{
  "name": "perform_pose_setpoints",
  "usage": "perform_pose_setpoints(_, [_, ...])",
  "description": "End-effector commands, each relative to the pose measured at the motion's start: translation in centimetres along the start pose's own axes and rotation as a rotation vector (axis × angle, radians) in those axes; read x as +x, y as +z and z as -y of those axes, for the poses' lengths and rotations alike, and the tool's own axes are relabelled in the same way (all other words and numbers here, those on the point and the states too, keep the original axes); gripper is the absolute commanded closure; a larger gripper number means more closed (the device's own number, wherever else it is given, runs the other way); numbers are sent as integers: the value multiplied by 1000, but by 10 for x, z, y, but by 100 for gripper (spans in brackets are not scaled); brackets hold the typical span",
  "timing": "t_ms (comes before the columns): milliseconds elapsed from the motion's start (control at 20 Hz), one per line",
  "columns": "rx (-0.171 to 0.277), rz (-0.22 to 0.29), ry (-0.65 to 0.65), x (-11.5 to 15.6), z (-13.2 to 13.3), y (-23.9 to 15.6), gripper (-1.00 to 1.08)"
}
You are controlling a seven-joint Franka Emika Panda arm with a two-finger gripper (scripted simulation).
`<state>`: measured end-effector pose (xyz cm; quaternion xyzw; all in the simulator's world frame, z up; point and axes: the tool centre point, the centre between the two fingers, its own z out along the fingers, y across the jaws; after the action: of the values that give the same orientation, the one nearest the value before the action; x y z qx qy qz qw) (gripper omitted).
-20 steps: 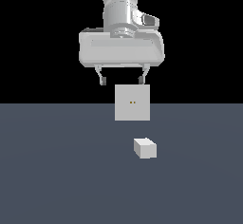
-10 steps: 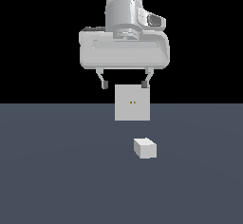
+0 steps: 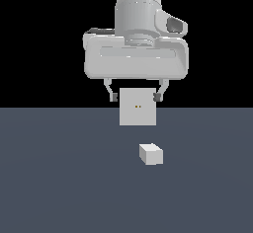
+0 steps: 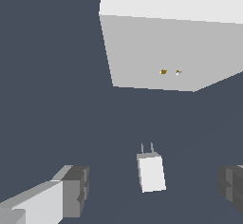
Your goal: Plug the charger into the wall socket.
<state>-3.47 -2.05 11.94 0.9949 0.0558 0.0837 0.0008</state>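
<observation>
The charger (image 3: pixel 150 154) is a small off-white block lying on the dark grey floor, a little to the exterior view's right of the wall socket (image 3: pixel 138 107). The socket is an upright white square panel with two tiny orange dots at its centre. My gripper (image 3: pixel 135 97) hangs open and empty high above the floor, its two dark-tipped fingers straddling the panel's top corners in the exterior view. In the wrist view the charger (image 4: pixel 151 172) shows two thin prongs pointing toward the socket (image 4: pixel 161 52), and it lies between my fingertips (image 4: pixel 76 191), well below them.
The dark grey floor (image 3: pixel 59 177) stretches all around the two objects. The background above it is black.
My gripper has shifted slightly to the exterior view's right and a little lower. The charger and the socket have not moved.
</observation>
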Motion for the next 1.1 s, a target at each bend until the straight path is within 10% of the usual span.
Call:
perform_pose_setpoints(0, [3, -30, -11, -6, -3, 5, -92])
perform_pose_setpoints(1050, [34, -226, -81, -37, -19, 47, -92])
